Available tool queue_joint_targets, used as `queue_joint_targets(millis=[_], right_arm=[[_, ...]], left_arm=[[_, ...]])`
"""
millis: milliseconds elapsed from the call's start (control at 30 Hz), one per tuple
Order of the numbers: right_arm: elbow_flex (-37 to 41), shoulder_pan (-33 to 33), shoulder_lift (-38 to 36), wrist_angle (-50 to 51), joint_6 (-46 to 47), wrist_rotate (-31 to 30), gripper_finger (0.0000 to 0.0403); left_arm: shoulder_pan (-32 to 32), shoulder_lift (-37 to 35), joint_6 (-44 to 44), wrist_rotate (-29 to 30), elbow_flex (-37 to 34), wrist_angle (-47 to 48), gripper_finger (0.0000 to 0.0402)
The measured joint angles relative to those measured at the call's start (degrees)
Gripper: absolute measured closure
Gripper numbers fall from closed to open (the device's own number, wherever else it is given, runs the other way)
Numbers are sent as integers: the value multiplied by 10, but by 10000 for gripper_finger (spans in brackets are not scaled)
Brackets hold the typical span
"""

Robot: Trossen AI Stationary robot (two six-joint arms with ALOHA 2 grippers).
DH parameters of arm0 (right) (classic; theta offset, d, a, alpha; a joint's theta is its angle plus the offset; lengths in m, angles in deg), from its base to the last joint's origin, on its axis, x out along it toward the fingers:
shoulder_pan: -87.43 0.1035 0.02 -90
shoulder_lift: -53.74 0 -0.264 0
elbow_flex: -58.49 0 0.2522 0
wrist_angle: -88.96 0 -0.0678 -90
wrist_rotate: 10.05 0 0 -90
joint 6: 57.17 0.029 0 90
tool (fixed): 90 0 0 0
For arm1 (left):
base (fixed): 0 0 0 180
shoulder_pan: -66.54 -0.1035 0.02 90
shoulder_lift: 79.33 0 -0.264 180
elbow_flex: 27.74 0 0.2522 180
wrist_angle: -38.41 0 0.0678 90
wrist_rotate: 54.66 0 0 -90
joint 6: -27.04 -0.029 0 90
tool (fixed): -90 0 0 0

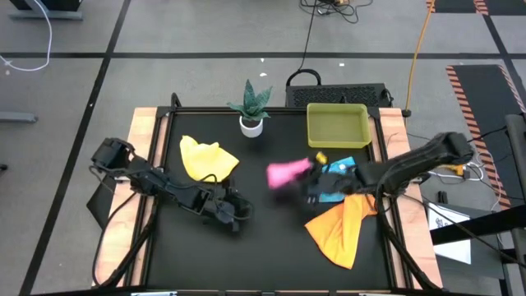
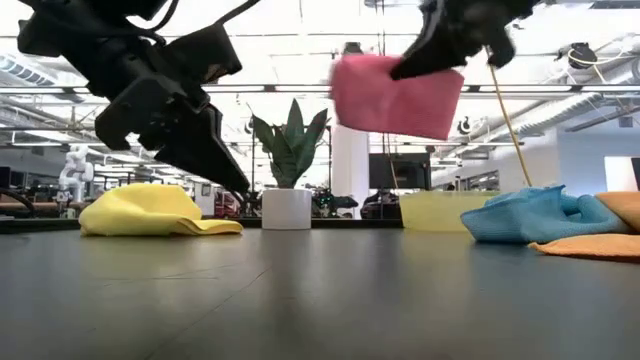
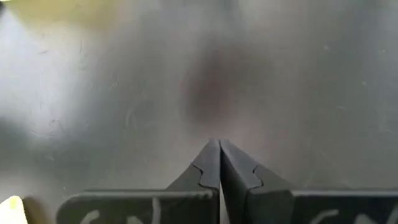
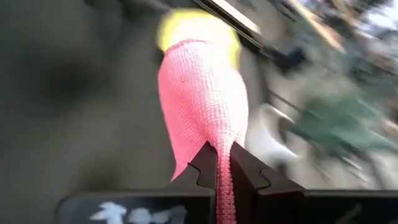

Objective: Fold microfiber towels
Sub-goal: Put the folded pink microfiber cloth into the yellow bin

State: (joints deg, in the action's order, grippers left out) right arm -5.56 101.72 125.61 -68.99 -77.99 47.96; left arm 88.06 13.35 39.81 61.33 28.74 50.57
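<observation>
The right gripper (image 4: 217,163), jaws clamped on the pink towel (image 4: 202,99), holds it above the surface (image 1: 271,247); the towel hangs beyond the jaws. The left gripper (image 3: 219,163) jaws are closed, empty.

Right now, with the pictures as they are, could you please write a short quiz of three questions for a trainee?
1. True or false: the right gripper holds the pink towel above the table.
2. Which towel lies nearest the left arm? A. yellow towel B. orange towel C. blue towel
3. Fill in: the left gripper is shut and holds ____.

Key: 1 true; 2 A; 3 nothing.
</observation>
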Motion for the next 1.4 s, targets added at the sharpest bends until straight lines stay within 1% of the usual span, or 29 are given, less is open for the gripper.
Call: queue_joint_targets(millis=[100,200,267,367,433,533,667,733,833,900,1000,1067,1200,1400], right_arm=[[0,-63,-44,77,-54,-61,399],[3,-149,-63,104,-124,-87,399],[18,-216,-67,88,-183,-86,399],[59,-322,-64,16,-271,-80,399],[94,-390,-59,-41,-323,-47,399],[146,-475,-49,-120,-379,10,399],[194,-550,-25,-208,-399,77,398],[202,-573,-5,-231,-399,108,398],[202,-583,32,-281,-402,115,398],[202,-586,60,-307,-403,133,398],[202,-586,103,-324,-396,142,397],[202,-584,126,-320,-402,142,397],[202,-567,138,-318,-414,141,397],[202,-555,121,-300,-399,144,387]], left_arm=[[5,0,0,6,0,-4,388],[7,0,-1,14,0,-13,388],[7,0,-1,14,0,-13,395],[7,0,-2,14,0,-16,397],[7,0,-2,15,0,-16,391],[7,0,-2,15,0,-16,384],[7,0,-2,15,0,-16,392],[7,0,-4,15,0,-17,398],[5,0,-5,15,0,-22,394],[3,0,-6,15,0,-29,387],[3,0,-6,16,0,-32,384],[3,0,-6,16,0,-32,389],[3,0,-6,14,0,-32,398],[3,0,-6,12,0,-31,382]])
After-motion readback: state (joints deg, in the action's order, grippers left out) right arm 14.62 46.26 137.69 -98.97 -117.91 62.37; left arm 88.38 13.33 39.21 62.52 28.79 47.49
